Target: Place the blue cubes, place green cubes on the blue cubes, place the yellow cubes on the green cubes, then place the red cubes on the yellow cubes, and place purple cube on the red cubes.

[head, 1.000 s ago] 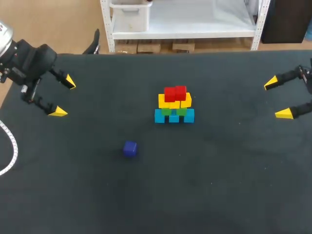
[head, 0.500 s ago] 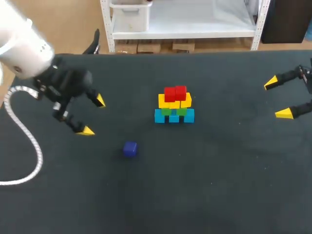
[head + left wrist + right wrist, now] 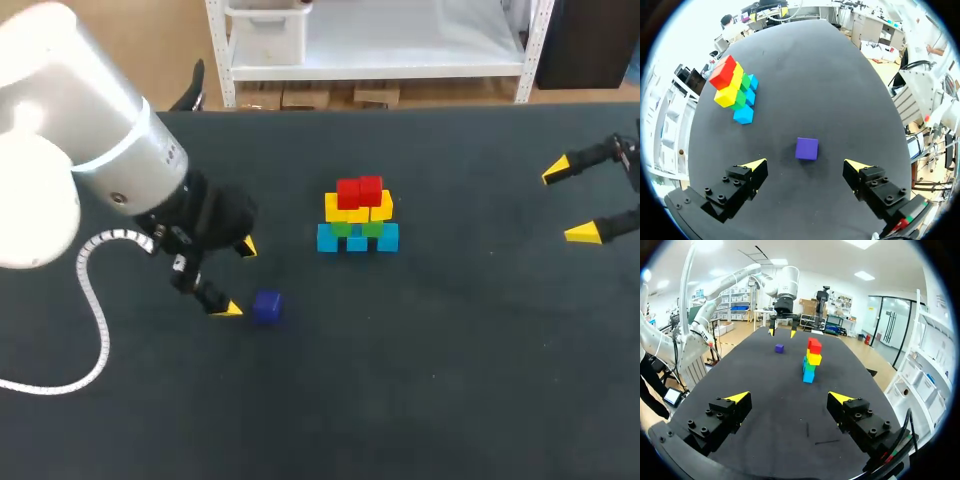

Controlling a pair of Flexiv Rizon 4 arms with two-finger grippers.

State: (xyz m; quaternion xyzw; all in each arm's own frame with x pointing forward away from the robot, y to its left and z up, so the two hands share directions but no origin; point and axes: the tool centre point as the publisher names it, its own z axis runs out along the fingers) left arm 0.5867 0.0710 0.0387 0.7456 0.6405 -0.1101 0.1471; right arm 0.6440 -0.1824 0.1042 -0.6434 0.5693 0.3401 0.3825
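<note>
One small purple cube (image 3: 266, 306) sits flat on one face on the dark desk (image 3: 450, 380), alone, nearer the front edge than the stack and to its left in the head view. Equal on every side, it shows no longer axis, and its faces lie a little turned against the line of the left end effector (image 3: 806, 165). That end effector hangs low over the desk with its two yellow-tipped fingers spread wide. The cube is just ahead of the gap between them and touches neither, as both tips are still well above it. Apart from the cube stands the stack: a row of three light-blue cubes (image 3: 357, 238) running side to side across the desk, green cubes (image 3: 357, 228) on them, yellow cubes (image 3: 358, 208) above, and two red cubes (image 3: 360, 191) on top. The right end effector (image 3: 568, 203) hovers near the desk's right edge, its fingers wide apart.
</note>
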